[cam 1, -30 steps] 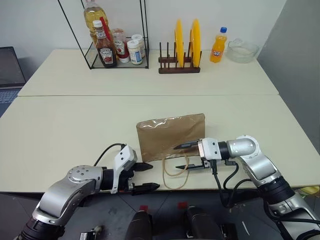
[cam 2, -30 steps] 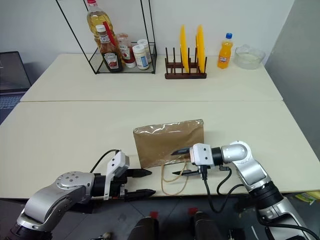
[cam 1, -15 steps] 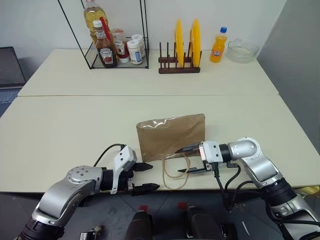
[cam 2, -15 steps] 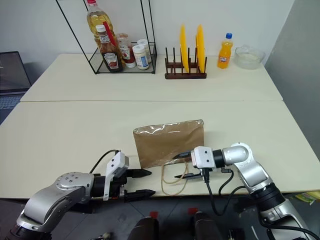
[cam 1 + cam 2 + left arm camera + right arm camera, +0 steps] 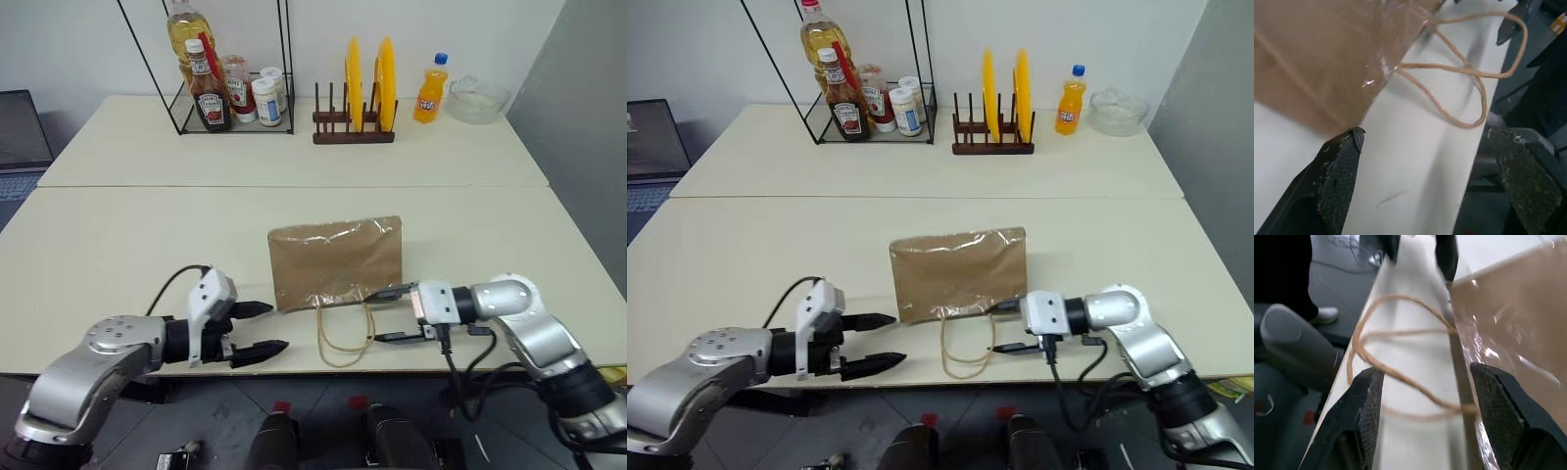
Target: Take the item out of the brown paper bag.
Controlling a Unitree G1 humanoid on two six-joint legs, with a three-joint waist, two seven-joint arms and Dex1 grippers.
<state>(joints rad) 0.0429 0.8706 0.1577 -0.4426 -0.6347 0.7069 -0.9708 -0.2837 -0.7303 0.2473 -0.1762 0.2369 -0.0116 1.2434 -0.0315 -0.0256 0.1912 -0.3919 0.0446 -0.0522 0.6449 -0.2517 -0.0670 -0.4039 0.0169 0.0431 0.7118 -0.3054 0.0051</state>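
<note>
1. Nearest the camera, at the front edge of the pale table (image 5: 118, 245), the left gripper (image 5: 257, 328) points toward the bag's handles, its two black fingers spread wide with nothing between them.
2. Just across from it, the right gripper (image 5: 390, 315) points back toward the left one. Its fingers stand apart too, holding nothing. One fingertip lies at the bag's lower right corner, the other hangs over the table beside the handles.
3. Between the two grippers lie the handles (image 5: 345, 333), thin twisted-paper loops that reach from the bag's mouth to the table's front edge.
4. In the left wrist view the same loops (image 5: 1469, 73) lie flat on the table, ahead of and between that gripper's fingers (image 5: 1339, 176), with the bag's corner close by.
5. The brown paper bag (image 5: 336, 261) lies flat on the table just beyond the grippers, mouth toward the robot, with shiny creases across its upper face.
6. The item cannot be seen; whether it lies inside the bag cannot be told.
7. Far back on the left, a wire rack (image 5: 235, 73) holds a ketchup bottle (image 5: 208, 93), an oil bottle and small jars.
8. Beside it stands a wooden dish rack (image 5: 353, 127) with two yellow plates (image 5: 368, 70) upright.
9. Furthest right are an orange soda bottle (image 5: 427, 90) and a glass bowl (image 5: 478, 98).
</note>
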